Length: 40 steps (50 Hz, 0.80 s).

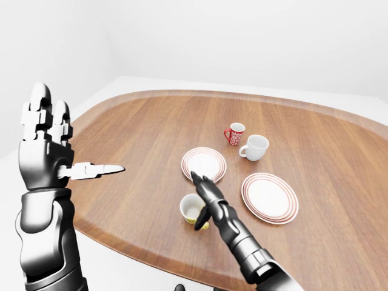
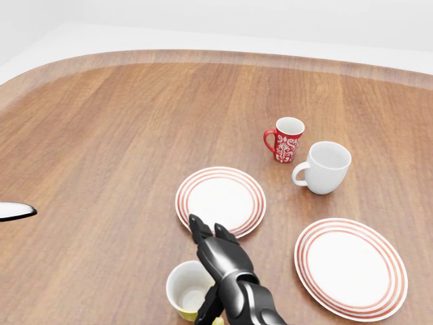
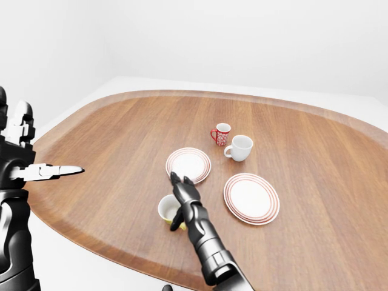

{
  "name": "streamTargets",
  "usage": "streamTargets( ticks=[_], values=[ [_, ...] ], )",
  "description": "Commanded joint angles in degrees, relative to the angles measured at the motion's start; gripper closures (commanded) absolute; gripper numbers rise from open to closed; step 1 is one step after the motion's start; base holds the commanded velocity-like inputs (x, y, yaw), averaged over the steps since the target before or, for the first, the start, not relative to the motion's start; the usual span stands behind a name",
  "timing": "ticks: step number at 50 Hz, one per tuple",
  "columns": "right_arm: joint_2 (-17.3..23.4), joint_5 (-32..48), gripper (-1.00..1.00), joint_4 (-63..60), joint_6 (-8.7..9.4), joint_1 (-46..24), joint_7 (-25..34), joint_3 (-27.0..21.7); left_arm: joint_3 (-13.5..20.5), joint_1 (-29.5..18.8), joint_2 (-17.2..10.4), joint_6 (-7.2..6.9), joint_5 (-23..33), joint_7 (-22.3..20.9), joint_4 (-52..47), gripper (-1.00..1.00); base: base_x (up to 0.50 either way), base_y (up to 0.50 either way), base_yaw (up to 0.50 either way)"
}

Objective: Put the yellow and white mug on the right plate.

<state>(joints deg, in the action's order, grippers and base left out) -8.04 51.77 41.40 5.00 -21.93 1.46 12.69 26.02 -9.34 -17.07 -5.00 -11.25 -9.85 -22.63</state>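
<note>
My dark metal right hand [image 2: 220, 261] covers the yellow and white ceramic mug's [image 2: 188, 288] right side; head view's bottom edge crops its base.

We see the table [image 2: 101, 135]. Yellow mug [image 2: 189, 290] upright at bottom edge, right hand [image 2: 220, 254] beside it w/ fingers spread, tips near left plate [image 2: 220, 198]. Right plate [image 2: 350, 267] bare. Red mug [image 2: 285, 139] & white mug [image 2: 325, 166] close together.

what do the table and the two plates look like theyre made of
Table: looks like wood, going by the streaked brown grain, with a low satin sheen. Left plate and right plate: look like glazed ceramic, smooth white faces with red rings near the rim. These are simulator renders, so the materials are only as they appear.
</note>
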Motion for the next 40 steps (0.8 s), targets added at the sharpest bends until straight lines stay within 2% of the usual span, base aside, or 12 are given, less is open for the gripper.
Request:
streamTargets(
  ticks=[1,21,25,33,40],
  values=[
    [-1.0,0.26,-1.0,1.5,0.0,-0.61,-0.71,0.37,-0.06,0.05,0.05,0.0,0.04,-0.07,-0.09,-1.0,0.0,0.0,0.0],
    [-1.39,0.23,-1.0,5.94,-0.08,-1.63,-3.08,0.24,-0.09,0.06,0.15,0.0,0.07,-0.07,-0.42,-1.0,0.0,0.0,0.0],
    [-1.22,0.03,-1.0,8.31,-0.99,-2.22,-4.18,-0.07,-0.31,0.05,0.27,0.0,0.26,-0.09,0.05,-1.0,0.0,0.0,0.0],
    [-1.13,-0.05,-1.0,9.2,-1.13,-2.44,-4.54,-0.26,-0.43,0.04,0.28,0.0,0.32,-0.09,0.04,-1.0,0.0,0.0,0.0],
    [-1.11,-0.36,-1.0,12.06,-2.17,-3.41,-5.87,-0.56,-0.43,-0.02,0.25,0.0,0.35,-0.09,0.4,-1.0,0.0,0.0,0.0]
  ],
)
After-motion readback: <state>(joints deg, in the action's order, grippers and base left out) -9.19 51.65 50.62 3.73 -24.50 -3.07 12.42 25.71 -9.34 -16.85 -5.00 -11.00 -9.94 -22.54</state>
